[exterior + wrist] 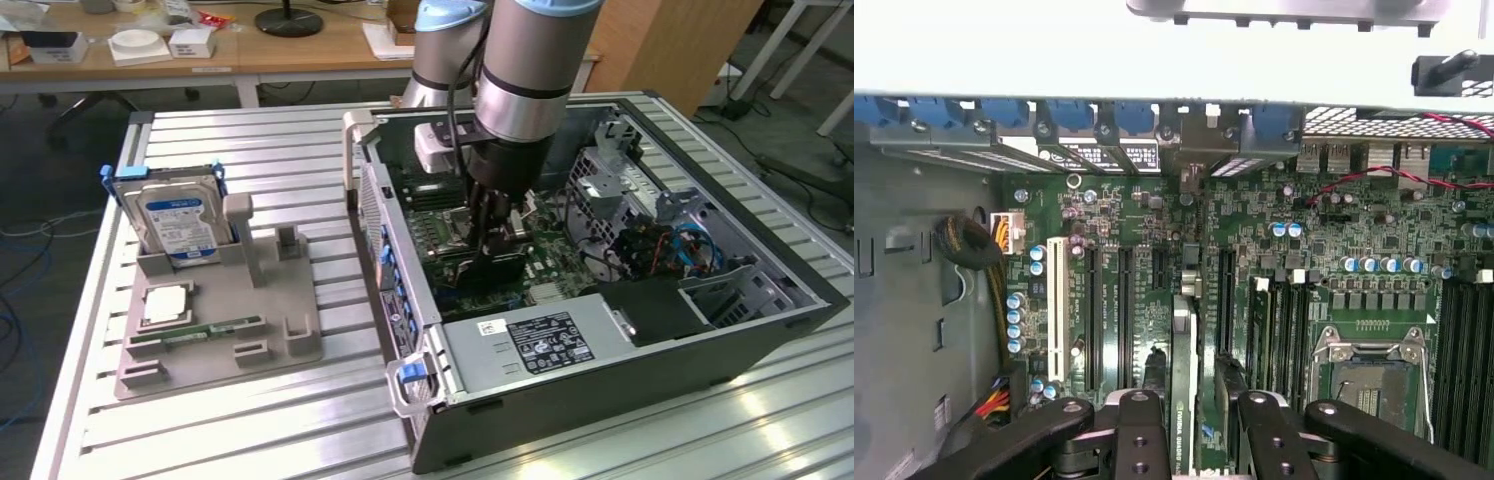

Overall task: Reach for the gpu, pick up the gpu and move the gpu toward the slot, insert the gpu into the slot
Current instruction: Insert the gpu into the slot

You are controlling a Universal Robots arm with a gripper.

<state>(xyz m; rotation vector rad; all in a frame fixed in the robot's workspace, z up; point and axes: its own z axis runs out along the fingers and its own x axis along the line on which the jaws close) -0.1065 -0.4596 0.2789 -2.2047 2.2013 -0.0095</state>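
Exterior view: slatted metal table [267,420] (workshop)

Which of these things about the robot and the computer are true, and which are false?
1. The tool holds the gpu. True.
2. The tool is over the grey stand. False: it is inside the open case, above the motherboard.
3. The hard drive stands upright on the stand. True.
4. The hard drive lies inside the case. False: it is on the stand, at the exterior view's left.
5. The processor socket is on the motherboard. True.
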